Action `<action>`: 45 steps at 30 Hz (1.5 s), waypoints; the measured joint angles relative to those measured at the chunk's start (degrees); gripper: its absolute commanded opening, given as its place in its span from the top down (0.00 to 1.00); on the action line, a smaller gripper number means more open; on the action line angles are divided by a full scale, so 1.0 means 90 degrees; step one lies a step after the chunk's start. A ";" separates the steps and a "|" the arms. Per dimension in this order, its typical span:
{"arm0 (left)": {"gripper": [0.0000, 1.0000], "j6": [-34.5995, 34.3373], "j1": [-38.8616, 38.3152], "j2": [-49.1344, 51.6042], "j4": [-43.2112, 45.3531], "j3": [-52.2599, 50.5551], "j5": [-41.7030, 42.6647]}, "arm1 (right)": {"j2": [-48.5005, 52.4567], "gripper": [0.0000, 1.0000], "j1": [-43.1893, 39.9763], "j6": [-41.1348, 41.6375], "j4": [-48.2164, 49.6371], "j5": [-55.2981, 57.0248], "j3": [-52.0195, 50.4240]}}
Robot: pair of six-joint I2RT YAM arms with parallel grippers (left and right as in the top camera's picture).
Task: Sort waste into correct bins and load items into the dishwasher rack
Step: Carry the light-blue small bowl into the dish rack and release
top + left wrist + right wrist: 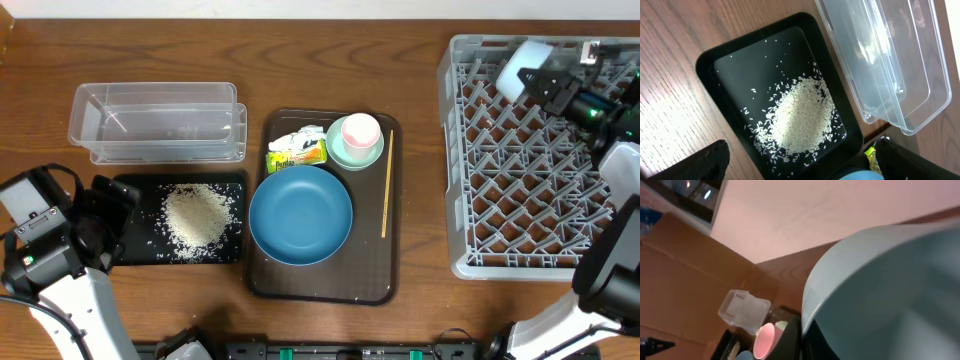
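Holding light blue bowl (520,62) | right hand (541,82) clamped on rim | above dishwasher rack (500,190)

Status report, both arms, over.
Left pincer open beside black tray, rice in it. Right pincer shut on light blue bowl above rack. Plate, cup, wrapper sit on brown tray. No obstruction seen.
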 measured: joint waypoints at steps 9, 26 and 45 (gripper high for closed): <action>0.05 0.0000 0.0000 0.0000 0.0000 0.0000 0.0000 | 0.0512 0.96 -0.0401 0.0119 0.0177 -0.0253 0.0000; 0.05 0.0000 0.0000 0.0002 0.0002 0.0002 0.0000 | -0.0092 0.58 -0.1175 0.0690 -0.1372 0.0602 -0.0007; 0.05 0.0000 0.0000 0.0007 0.0002 0.0002 0.0000 | -0.2897 0.55 -0.0763 0.0049 -0.4138 0.4544 0.0005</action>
